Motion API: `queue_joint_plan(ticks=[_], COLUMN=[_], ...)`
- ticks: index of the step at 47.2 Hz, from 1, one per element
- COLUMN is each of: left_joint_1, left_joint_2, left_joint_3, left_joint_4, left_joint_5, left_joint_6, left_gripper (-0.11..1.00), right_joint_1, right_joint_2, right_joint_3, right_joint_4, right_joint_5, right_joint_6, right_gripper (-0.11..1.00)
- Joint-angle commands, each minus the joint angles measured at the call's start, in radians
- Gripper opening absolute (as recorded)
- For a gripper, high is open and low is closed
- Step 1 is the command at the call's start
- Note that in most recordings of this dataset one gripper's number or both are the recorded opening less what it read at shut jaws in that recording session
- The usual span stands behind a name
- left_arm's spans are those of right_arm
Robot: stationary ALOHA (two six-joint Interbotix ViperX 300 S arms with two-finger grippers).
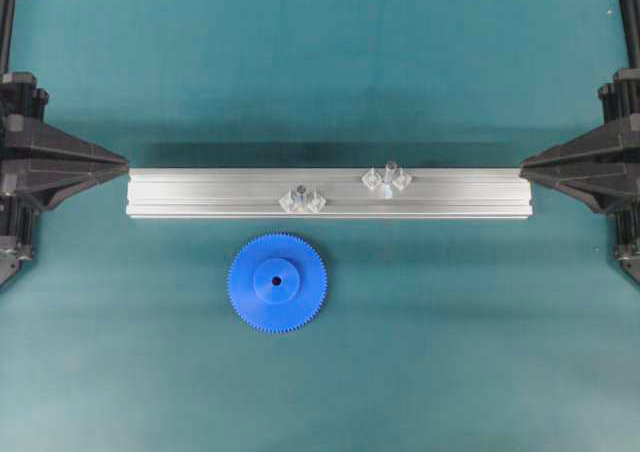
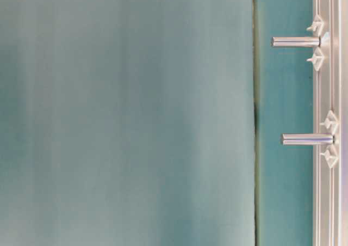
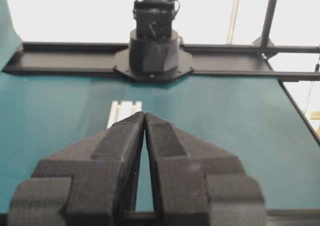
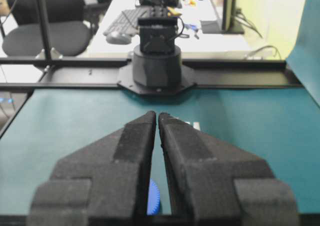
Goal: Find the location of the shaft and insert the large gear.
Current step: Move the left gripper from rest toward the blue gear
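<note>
In the overhead view, a long silver aluminium rail (image 1: 329,192) lies across the middle of the teal-covered counter (image 1: 450,352), parallel to its near and far edges. Two short upright pegs stand on the rail. The shaft, a thin pale silvery peg with a pale top (image 1: 390,172), stands right of the rail's centre, between two tiny clear diamond-shaped brackets (image 1: 401,180). The other peg, with a dark-spotted top (image 1: 299,193), stands left of centre with its own clear brackets. The large gear, a bright blue toothed plastic disc with a raised hub and a small centre hole (image 1: 277,282), lies flat on the counter just in front of the rail, below the dark-topped peg and apart from the rail. The left gripper (image 1: 122,161) points at the rail's left end, the right gripper (image 1: 524,163) at its right end; both tips sit just beside the rail ends.

The table-level view is turned sideways: the two pegs jut leftward from the rail at the right edge.

In the left wrist view, the black jaws meet at their tips, holding nothing.

In the right wrist view, the jaws are likewise closed and empty, with a sliver of the blue gear beneath them.
</note>
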Motion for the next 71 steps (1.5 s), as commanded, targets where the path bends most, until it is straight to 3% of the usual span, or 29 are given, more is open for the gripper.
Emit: queue_joint_plan(ticks=[1, 4, 8, 13, 24, 37, 46, 71], left_joint_1=[0.000, 0.000, 0.000, 0.000, -0.002, -0.012, -0.017, -0.066], left_joint_2=[0.026, 0.043, 0.055, 0.061, 0.064, 0.089, 0.121, 0.330], left_joint_3=[0.014, 0.009, 0.000, -0.002, -0.005, -0.046, -0.054, -0.152], left_joint_4=[0.012, 0.012, 0.012, 0.012, 0.014, 0.012, 0.014, 0.012], left_joint_5=[0.002, 0.002, 0.002, 0.005, 0.025, 0.153, 0.186, 0.310], left_joint_6=[-0.021, -0.043, -0.052, -0.051, -0.052, -0.054, -0.054, -0.054], left_gripper=[0.11, 0.14, 0.03, 0.01, 0.01, 0.01, 0.01, 0.01], right_joint_1=[-0.017, -0.023, -0.023, -0.025, -0.025, -0.025, -0.025, -0.025], right_joint_2=[0.009, 0.003, -0.012, -0.029, -0.035, -0.035, -0.034, -0.012], right_joint_3=[0.009, 0.021, 0.025, 0.026, 0.012, -0.014, -0.006, -0.006], right_joint_4=[0.003, 0.012, 0.025, 0.025, 0.028, 0.029, 0.028, 0.028], right_joint_5=[-0.014, -0.020, -0.015, -0.009, 0.112, 0.270, 0.307, 0.382], right_joint_6=[-0.002, 0.005, 0.021, 0.037, 0.044, 0.061, 0.106, 0.109], right_gripper=[0.16, 0.15, 0.05, 0.00, 0.00, 0.00, 0.00, 0.00])
